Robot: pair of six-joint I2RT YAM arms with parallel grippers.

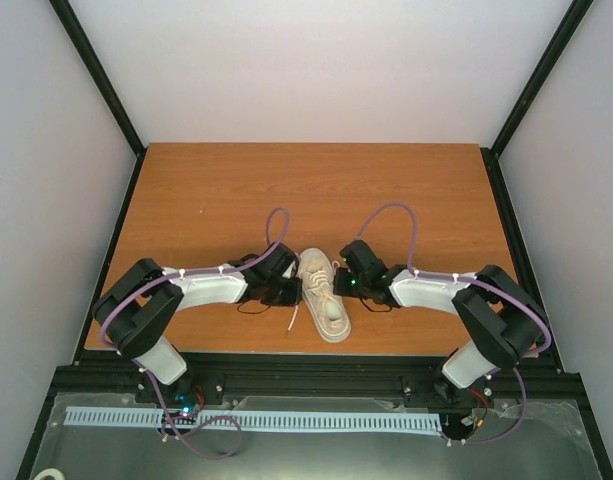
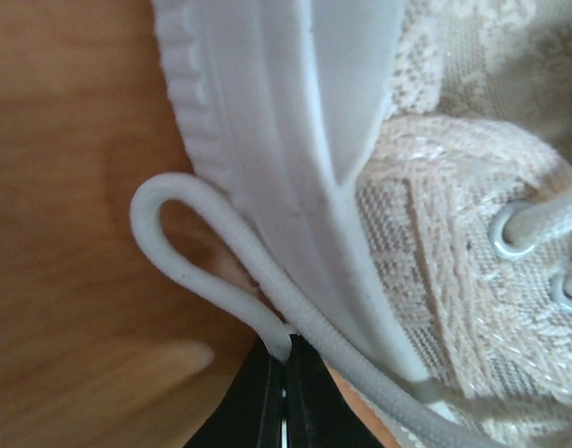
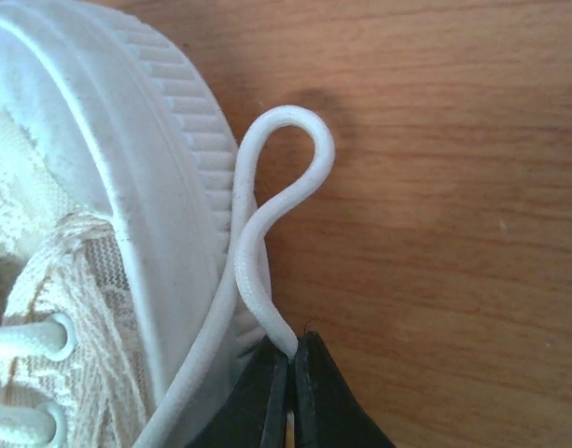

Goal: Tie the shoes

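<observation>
A cream sneaker (image 1: 324, 292) lies on the wooden table between my two grippers, with its heel towards the near edge. My left gripper (image 1: 289, 290) sits against the shoe's left side. In the left wrist view it (image 2: 287, 353) is shut on a white lace (image 2: 188, 266), which bends into a loop beside the sole (image 2: 286, 140). My right gripper (image 1: 347, 284) sits against the shoe's right side. In the right wrist view it (image 3: 292, 353) is shut on the other lace (image 3: 267, 205), which forms a loop next to the sole (image 3: 146, 187).
A loose lace end (image 1: 293, 322) trails on the table in front of the shoe's left side. The table's near edge (image 1: 316, 353) runs just below the heel. Black frame posts and pale walls stand round the table.
</observation>
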